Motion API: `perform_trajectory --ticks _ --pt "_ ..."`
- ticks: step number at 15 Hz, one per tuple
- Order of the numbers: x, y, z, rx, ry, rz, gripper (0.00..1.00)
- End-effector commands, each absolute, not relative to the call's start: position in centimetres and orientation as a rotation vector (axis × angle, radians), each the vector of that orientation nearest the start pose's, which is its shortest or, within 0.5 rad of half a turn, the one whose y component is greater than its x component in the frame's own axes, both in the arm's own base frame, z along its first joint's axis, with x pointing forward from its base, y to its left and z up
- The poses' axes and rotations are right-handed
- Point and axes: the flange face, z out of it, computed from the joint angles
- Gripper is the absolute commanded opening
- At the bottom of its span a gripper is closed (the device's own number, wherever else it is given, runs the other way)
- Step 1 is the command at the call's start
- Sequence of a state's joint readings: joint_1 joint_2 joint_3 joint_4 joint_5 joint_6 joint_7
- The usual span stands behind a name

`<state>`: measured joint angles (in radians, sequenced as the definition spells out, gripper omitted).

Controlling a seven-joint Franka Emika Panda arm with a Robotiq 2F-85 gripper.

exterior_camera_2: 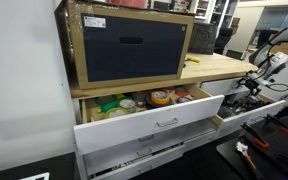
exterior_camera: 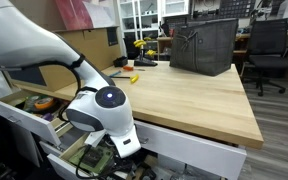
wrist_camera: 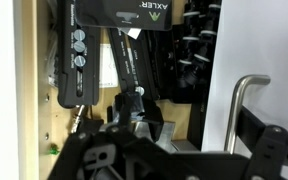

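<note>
My gripper (exterior_camera: 108, 157) is above an open lower drawer (exterior_camera: 72, 150) under the wooden workbench (exterior_camera: 184, 95). In another exterior view it (exterior_camera_2: 246, 92) hangs at the bench's far end. In the wrist view the gripper (wrist_camera: 149, 122) fills the bottom as dark linkages, and its jaws are lost against dark tools. Just beyond it lie a black tool holder with round silver sockets (wrist_camera: 77, 50) and a black case labelled AXLER (wrist_camera: 134, 12). A metal drawer handle (wrist_camera: 240, 105) stands to the right on a white drawer front.
A black crate (exterior_camera: 204, 45) sits on the bench, with a yellow tool (exterior_camera: 134, 76) near it. An office chair (exterior_camera: 269, 50) stands behind. A nearer drawer (exterior_camera_2: 159, 122) is pulled open, holding tape rolls (exterior_camera_2: 160, 98) and packets.
</note>
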<state>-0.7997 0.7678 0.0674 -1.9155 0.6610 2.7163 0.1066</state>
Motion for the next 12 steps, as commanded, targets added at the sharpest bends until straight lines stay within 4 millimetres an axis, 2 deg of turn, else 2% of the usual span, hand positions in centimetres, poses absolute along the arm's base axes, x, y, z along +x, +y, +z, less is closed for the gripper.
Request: perform_trajectory --ticks 1,5,6,10,12 --pt "37.5 -41.7 5.0 -2.173 1.857 -0.016 1.00" --pt "36.8 -40.7 6.5 -2.270 1.736 -0.087 1.00" --pt "42.7 -42.6 8.6 -2.166 1.800 -0.205 1.00" --pt "43.3 -42.6 8.7 -2.169 1.794 -0.218 1.00" --pt "44.0 -41.6 9.4 -2.194 1.738 -0.225 1.00"
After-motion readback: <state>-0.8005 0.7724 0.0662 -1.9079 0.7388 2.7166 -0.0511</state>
